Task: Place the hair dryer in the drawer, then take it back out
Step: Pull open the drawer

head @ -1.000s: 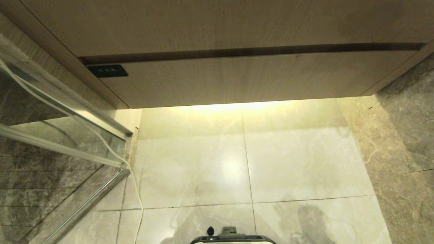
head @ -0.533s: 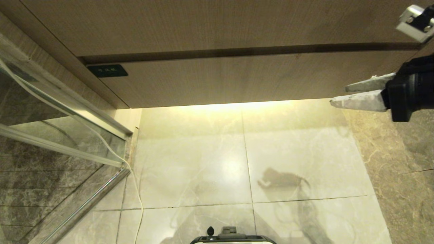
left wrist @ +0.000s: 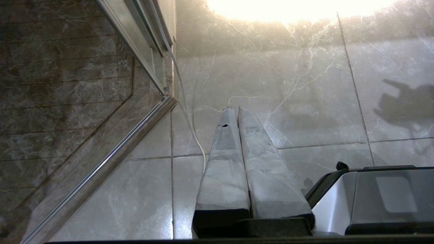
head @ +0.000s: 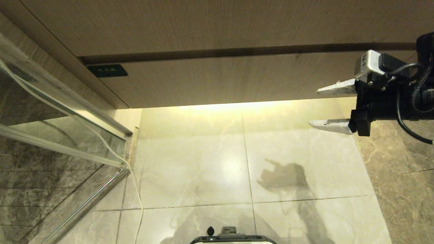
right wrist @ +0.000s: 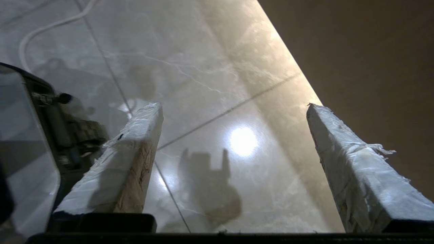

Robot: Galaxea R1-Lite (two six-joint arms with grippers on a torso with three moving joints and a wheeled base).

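Hair dryer nowhere in view; drawer shut flush under the panel. Right gripper near its right end, fingers apart, empty. Left gripper pressed together over floor. Opening, stowing, retrieving seemingly all pending.

Your head camera looks steeply down from high up at the closed drawer front and the pale floor tiles below it. Your left wrist camera sits well above the floor beside the robot base, facing along the left gripper toward the same tiles and the glass door. Your right wrist camera looks past the right gripper, well above the floor. All three share the tiled floor.
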